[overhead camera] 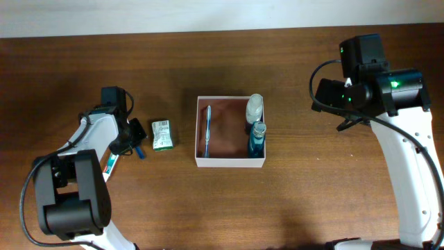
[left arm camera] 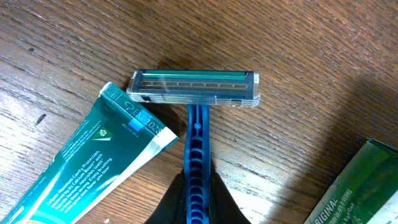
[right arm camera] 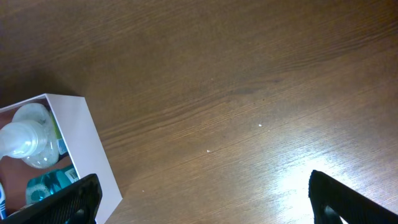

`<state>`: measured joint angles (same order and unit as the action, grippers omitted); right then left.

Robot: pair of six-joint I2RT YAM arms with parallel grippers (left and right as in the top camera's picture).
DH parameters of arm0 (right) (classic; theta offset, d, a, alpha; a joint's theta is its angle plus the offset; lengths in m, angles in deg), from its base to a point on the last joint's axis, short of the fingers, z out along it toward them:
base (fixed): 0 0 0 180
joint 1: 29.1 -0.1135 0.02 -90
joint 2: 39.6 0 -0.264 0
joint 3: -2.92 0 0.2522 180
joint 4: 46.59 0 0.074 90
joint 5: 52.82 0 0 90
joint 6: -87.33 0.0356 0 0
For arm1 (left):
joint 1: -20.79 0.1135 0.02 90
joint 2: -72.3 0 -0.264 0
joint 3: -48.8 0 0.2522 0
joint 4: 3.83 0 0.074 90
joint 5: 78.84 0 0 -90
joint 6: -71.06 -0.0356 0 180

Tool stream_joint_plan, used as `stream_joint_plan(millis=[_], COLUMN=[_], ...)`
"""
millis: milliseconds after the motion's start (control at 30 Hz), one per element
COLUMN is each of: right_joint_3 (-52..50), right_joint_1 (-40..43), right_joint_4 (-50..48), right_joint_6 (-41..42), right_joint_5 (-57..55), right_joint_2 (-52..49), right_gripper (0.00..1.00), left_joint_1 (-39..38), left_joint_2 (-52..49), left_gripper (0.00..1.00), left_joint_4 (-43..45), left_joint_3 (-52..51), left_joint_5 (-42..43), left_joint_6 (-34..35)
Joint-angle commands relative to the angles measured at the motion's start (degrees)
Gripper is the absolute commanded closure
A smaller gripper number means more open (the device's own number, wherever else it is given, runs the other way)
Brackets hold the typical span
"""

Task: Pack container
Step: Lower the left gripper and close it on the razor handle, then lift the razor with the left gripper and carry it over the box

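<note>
The container [overhead camera: 229,162], a white-walled square box with a reddish-brown inside, sits mid-table. It holds a toothbrush [overhead camera: 207,130], a clear bottle [overhead camera: 254,107] and a blue bottle [overhead camera: 257,139]. My left gripper [overhead camera: 133,141] is left of it, low over the table. In the left wrist view it [left arm camera: 198,202] is shut on the handle of a blue razor [left arm camera: 198,124], whose head points away. My right gripper [overhead camera: 331,97] is right of the container, open and empty [right arm camera: 205,205]. The container's corner [right arm camera: 84,143] shows at the left of the right wrist view.
A green toothpaste tube [left arm camera: 81,162] lies just left of the razor, also seen in the overhead view [overhead camera: 111,164]. A small green box [overhead camera: 161,135] lies between the left gripper and the container, and its corner shows in the left wrist view [left arm camera: 360,186]. The table is dark wood.
</note>
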<state>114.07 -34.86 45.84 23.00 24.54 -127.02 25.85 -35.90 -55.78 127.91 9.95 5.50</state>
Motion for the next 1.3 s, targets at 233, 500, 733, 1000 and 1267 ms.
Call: stream_joint_plan(millis=[233, 500, 733, 1000, 1267], right_joint_3=[0.8, 0.8, 0.8, 0.8, 0.8], right_joint_1=[0.3, 0.3, 0.3, 0.3, 0.3], right_joint_4=[0.0, 0.0, 0.0, 0.0, 0.0], right_joint_6=[0.0, 0.0, 0.0, 0.0, 0.0], right_joint_5=[-0.5, -0.5, -0.5, -0.5, -0.5], right_joint_2=[-0.1, -0.1, -0.1, -0.1, -0.2], right_gripper=[0.02, 0.02, 0.02, 0.02, 0.02], left_joint_1=[0.2, -0.7, -8.1, -21.1, -28.9], left_joint_2=[4.2, 14.6, 22.8, 23.6, 22.6], left_gripper=[0.99, 0.99, 0.99, 0.99, 1.00], left_joint_4=[-1.2, -4.1, -4.7, -10.1, -10.1], left_joint_3=[1.9, 3.7, 5.1, 14.7, 16.1], left_joint_5=[3.4, 3.4, 3.4, 3.4, 3.0], left_joint_6=[-1.9, -1.8, -1.8, -1.7, 0.0])
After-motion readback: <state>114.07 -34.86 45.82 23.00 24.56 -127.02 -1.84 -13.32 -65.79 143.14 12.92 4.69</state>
